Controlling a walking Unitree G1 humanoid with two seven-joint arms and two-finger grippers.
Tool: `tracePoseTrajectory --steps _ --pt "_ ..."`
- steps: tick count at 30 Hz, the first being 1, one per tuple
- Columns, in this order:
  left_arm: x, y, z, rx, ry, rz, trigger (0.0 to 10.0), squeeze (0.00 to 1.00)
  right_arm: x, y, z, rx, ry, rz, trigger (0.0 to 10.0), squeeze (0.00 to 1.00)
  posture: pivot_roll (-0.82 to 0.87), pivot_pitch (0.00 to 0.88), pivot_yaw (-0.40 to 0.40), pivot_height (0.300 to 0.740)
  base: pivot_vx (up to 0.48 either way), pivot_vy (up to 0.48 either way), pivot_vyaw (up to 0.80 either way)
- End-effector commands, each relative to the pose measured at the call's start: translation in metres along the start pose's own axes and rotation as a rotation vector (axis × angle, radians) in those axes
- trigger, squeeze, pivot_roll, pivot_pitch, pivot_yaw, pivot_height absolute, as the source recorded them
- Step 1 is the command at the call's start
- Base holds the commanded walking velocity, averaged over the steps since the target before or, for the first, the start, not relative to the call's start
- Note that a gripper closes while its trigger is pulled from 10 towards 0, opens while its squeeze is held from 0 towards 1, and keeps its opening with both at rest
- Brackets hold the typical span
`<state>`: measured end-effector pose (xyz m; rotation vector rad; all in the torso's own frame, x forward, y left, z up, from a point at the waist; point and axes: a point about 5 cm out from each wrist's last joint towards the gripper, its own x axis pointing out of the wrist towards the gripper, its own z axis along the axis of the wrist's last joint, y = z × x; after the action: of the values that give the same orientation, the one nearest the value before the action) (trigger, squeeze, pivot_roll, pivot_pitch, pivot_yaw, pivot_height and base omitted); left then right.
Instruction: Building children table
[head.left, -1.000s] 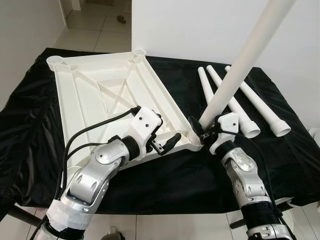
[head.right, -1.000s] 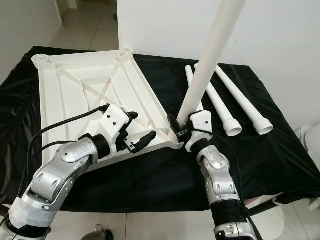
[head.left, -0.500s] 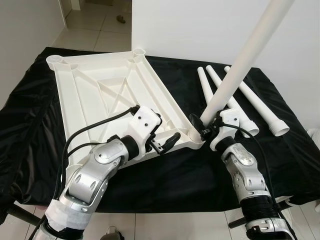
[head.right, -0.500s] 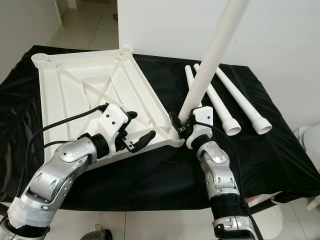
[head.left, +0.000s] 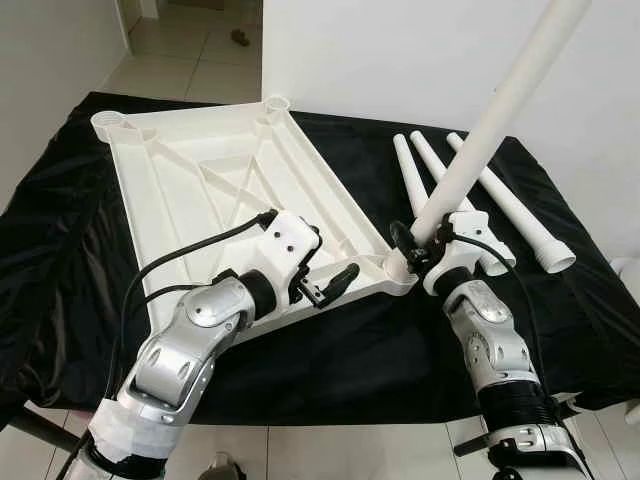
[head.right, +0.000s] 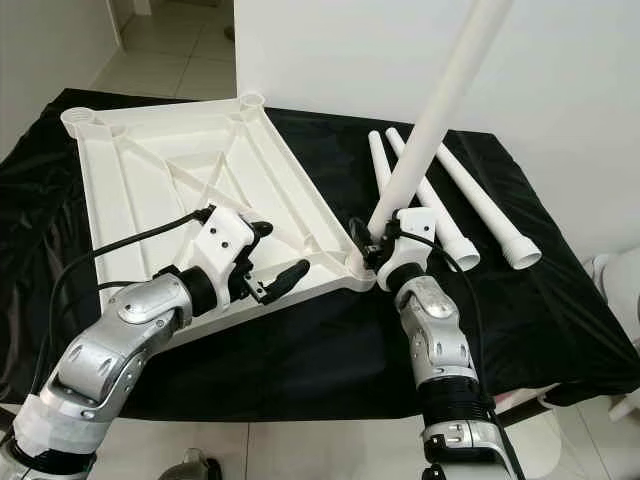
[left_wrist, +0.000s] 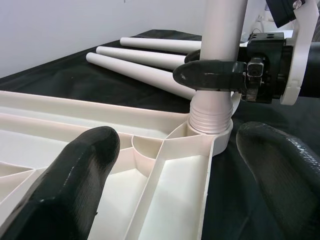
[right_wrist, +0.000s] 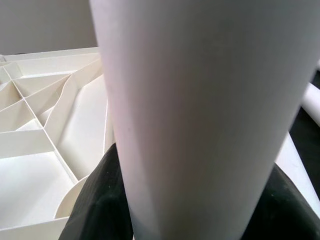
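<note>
Head-camera scene with both arms raised over a table draped in black cloth (head.left: 60, 250). The right arm reaches up from 5 o'clock, forearm nearly vertical and wrist bent toward 11 o'clock; the right gripper (head.left: 412, 243) is clamped around the lower end of one white table leg (head.left: 478, 140), which rises steeply toward 1 o'clock and passes beyond the upper frame edge. In the left wrist view, the threaded foot of this leg (left_wrist: 212, 116) sits in the round corner socket (left_wrist: 220, 141) of the tabletop, with one black finger of the right gripper (left_wrist: 215, 75) wrapped across the leg just above the threads. The left arm enters from 7 o'clock, elbow bent, forearm directed toward 2 o'clock; the left gripper (head.left: 330, 282) hovers over the near edge of the tabletop with its two fingers spread wide and nothing between them. Counts: one white ribbed tabletop (head.left: 200, 190), lying underside up at 10 to 11 o'clock of centre, with corner sockets visible at its far corners; four white legs in all, one held and three loose legs (head.left: 520, 215) lying side by side on the cloth at 2 o'clock, flared ends toward the robot. Beyond the cloth lie a white wall (head.left: 400, 50) and a tiled floor (head.left: 180, 40).
</note>
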<state>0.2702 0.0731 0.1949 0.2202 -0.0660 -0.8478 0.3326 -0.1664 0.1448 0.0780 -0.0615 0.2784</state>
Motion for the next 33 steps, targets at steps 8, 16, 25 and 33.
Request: tracePoseTrajectory --steps 8,16,25,33 --pt "0.001 -0.002 0.004 0.008 -0.010 -0.013 10.0 0.00 -0.014 -0.003 -0.033 0.014 0.097 -0.133 10.0 0.00 0.09 0.081 -0.079 0.740 0.000 0.000 0.00" --pt "0.003 -0.002 0.005 0.007 -0.015 -0.017 10.0 0.00 -0.006 0.026 -0.036 0.039 0.035 -0.293 10.0 0.00 0.09 0.074 -0.079 0.740 0.000 0.000 0.00" --pt "0.004 -0.003 0.006 0.006 -0.020 -0.010 10.0 0.00 0.018 0.053 -0.027 0.085 0.025 -0.322 10.0 0.00 0.10 0.068 -0.089 0.740 0.000 0.000 0.00" --pt "0.004 -0.003 0.006 0.001 -0.022 -0.008 10.0 0.00 0.023 0.074 -0.018 0.142 -0.046 -0.169 10.0 1.00 0.10 0.064 -0.093 0.740 0.000 0.000 0.00"
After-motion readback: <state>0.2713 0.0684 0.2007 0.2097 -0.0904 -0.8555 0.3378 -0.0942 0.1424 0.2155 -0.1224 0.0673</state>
